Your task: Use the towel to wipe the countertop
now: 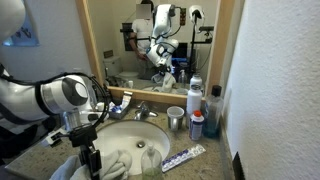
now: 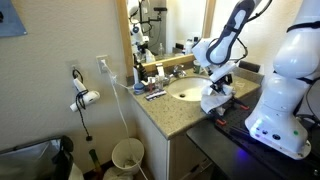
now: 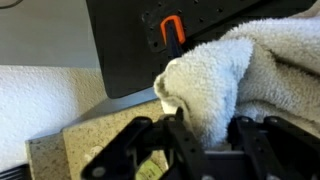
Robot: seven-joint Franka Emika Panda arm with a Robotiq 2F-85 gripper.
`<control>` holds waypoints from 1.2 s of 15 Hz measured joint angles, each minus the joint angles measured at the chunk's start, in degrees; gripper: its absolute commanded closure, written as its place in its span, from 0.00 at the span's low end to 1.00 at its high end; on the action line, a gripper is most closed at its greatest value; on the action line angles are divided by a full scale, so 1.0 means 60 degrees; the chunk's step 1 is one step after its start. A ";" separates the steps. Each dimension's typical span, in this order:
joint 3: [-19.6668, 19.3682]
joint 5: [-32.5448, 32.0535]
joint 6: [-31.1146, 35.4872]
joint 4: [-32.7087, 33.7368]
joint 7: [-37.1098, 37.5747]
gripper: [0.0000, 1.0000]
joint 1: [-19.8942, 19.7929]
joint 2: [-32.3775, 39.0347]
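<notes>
1. The gripper (image 3: 205, 145) is clamped on the towel (image 3: 235, 70); in the wrist view its dark fingers (image 3: 150, 148) stand on either side of a thick white fold, which fills the gap between them.
2. The towel is white terry, bunched rather than spread; in an exterior view (image 2: 214, 101) it hangs under the tool at the edge of the countertop (image 2: 170, 118) nearest the robot base (image 2: 280, 110).
3. In an exterior view the towel (image 1: 118, 165) lies just beside the near rim of the sink (image 1: 150, 135), with the gripper (image 1: 90, 158) pointing down onto it; whether the cloth presses on the stone I cannot tell.
4. The countertop is speckled granite; the wrist view shows a bare patch of it (image 3: 75, 140) beside the towel, and above that a black panel (image 3: 130, 40) with an orange part.
5. Beyond the sink stand a faucet (image 1: 143, 113), 1 metal cup (image 1: 176, 120) and 1 blue bottle (image 1: 197, 125) close together; a pill organizer (image 1: 183, 157) lies flat near the front edge, apart from the towel.
6. A mirror (image 1: 150, 40) backs the counter; a hair dryer (image 2: 86, 97) hangs on the side wall, and a waste bin (image 2: 128, 155) sits on the floor below.
</notes>
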 measured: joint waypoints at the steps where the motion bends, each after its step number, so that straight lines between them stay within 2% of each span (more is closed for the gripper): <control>1: 0.0006 0.0070 -0.0084 0.0015 -0.0005 0.94 -0.0058 -0.0007; 5: 0.0328 0.0809 0.0243 -0.0007 -0.0480 0.94 -0.0049 0.0124; 9: 0.0895 0.2182 0.1955 -0.0009 -0.1481 0.94 0.0102 0.0690; 12: 0.1055 0.2705 0.2629 -0.0003 -0.1909 0.94 0.0239 0.0903; 15: 0.0992 0.2397 0.2504 0.0004 -0.1876 0.94 0.0342 0.0871; 18: 0.0961 0.1923 0.1645 0.0037 -0.1635 0.94 0.0373 0.0785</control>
